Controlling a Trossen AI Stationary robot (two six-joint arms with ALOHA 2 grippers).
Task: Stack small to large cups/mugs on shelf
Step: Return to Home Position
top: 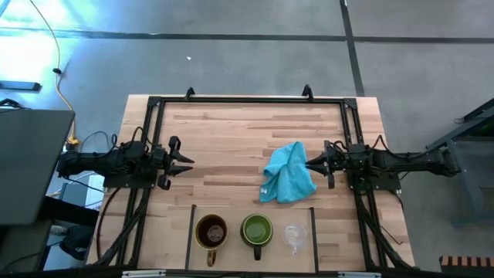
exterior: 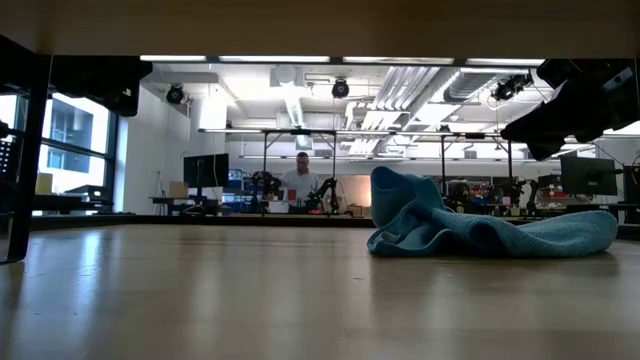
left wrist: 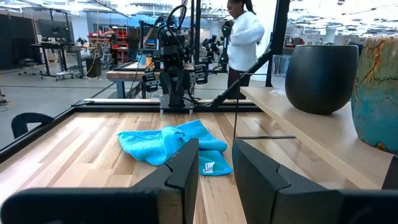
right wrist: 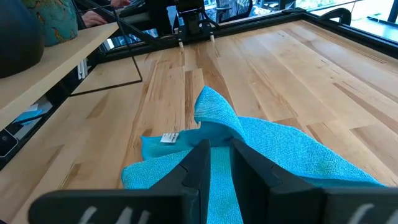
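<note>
Though dark outside, mug (top: 256,229) green inside

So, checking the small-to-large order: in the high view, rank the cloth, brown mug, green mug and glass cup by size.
Largest: cloth.
Then brown mug and green mug, too alike to rank.
Smallest: glass cup.

On the light wooden shelf (top: 235,259), along the surface's (top: 231,131) edge at the high view's bottom, three vessels stand in a row between two thin black bars (top: 191,232). The brown handled mug (top: 210,231) is leftmost, the dark-sided green handled mug (top: 257,228) is in the middle, and the small clear glass cup (top: 294,235) is rightmost. Behind them lies a crumpled turquoise cloth (top: 288,174). The right pincer (top: 309,164) is above its right edge, and the left pincer (top: 190,161) is well apart, leftward.
</note>
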